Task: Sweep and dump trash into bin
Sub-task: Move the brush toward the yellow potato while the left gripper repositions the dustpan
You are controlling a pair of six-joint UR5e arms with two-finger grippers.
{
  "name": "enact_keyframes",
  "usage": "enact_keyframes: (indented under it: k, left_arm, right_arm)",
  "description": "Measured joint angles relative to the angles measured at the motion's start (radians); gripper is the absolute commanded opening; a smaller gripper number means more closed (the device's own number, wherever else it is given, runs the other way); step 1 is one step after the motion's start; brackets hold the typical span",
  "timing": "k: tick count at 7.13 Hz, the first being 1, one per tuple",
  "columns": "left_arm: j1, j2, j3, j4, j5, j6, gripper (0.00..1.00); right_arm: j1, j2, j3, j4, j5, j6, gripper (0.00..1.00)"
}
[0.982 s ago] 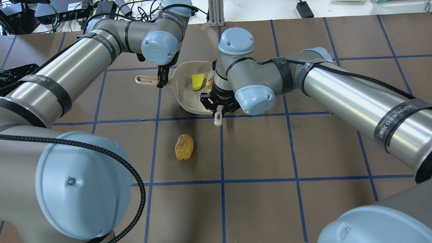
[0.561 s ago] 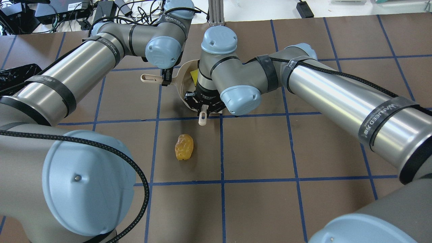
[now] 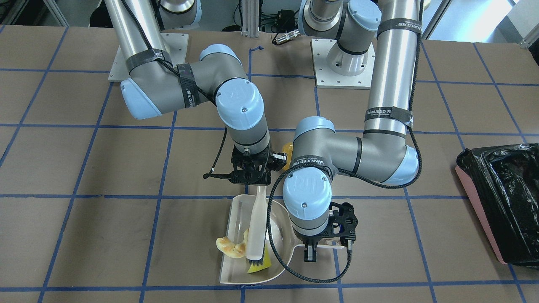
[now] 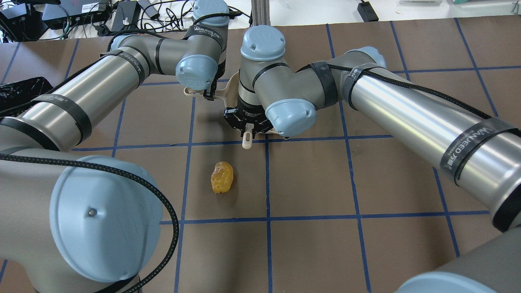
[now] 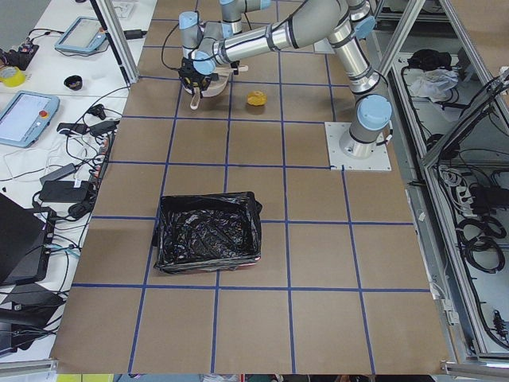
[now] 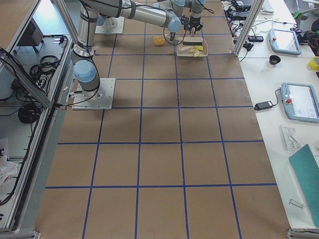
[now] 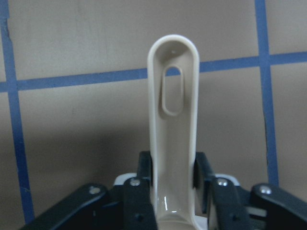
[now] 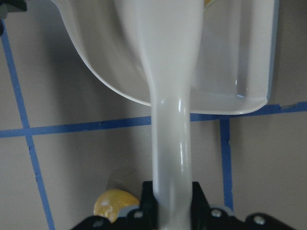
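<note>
The beige dustpan (image 3: 238, 212) is held above the table. My left gripper (image 3: 309, 251) is shut on its handle (image 7: 172, 120). My right gripper (image 3: 251, 179) is shut on the beige brush (image 3: 257, 227), which lies over the pan with its bristles down. The yellow sponge wedge (image 3: 257, 267) sits in the pan under the bristles. The tan croissant piece (image 3: 229, 248) lies at the pan's open lip. The orange-yellow lump (image 4: 222, 177) lies alone on the table, nearer the robot than the pan. The pink bin (image 3: 480, 210) with its black bag stands far off on my left side.
The table is brown with blue tape grid lines. In the overhead view the right wrist covers most of the dustpan (image 4: 232, 87). Cables and electronics (image 4: 122, 12) lie beyond the table's far edge. The bin's black bag (image 4: 16, 91) shows at the left edge.
My right gripper has carried the brush leftward across the dustpan, so the wrist now hides the sponge and croissant from overhead. The dustpan handle has shifted right and slightly farther away. The orange lump has not moved.
</note>
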Motion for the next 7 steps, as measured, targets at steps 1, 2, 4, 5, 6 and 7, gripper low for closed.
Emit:
enact_keyframes:
  k: [1, 2, 4, 5, 6, 7]
  left_arm:
    - [0.013, 0.004, -0.001, 0.011, -0.009, 0.013, 0.0]
    - [0.027, 0.01, -0.001, 0.016, -0.013, 0.025, 0.0]
    - [0.056, 0.025, 0.003, 0.017, -0.015, 0.041, 0.0]
    - [0.08, 0.038, 0.003, 0.014, -0.027, 0.049, 0.0]
    - [0.103, 0.055, 0.006, -0.005, -0.048, 0.058, 0.0]
    - [0.124, 0.075, 0.01, -0.045, -0.056, 0.068, 0.0]
  right_arm:
    - [-0.005, -0.033, 0.002, 0.054, -0.024, -0.001, 0.0]
    - [-0.009, -0.069, 0.007, 0.108, -0.034, -0.002, 0.0]
    - [-0.039, -0.105, 0.017, 0.166, -0.041, -0.002, 0.0]
    - [-0.057, -0.111, 0.038, 0.176, -0.042, -0.001, 0.0]
    - [-0.065, -0.121, 0.082, 0.177, -0.045, -0.001, 0.0]
    - [-0.067, -0.15, 0.135, 0.176, -0.046, -0.002, 0.0]
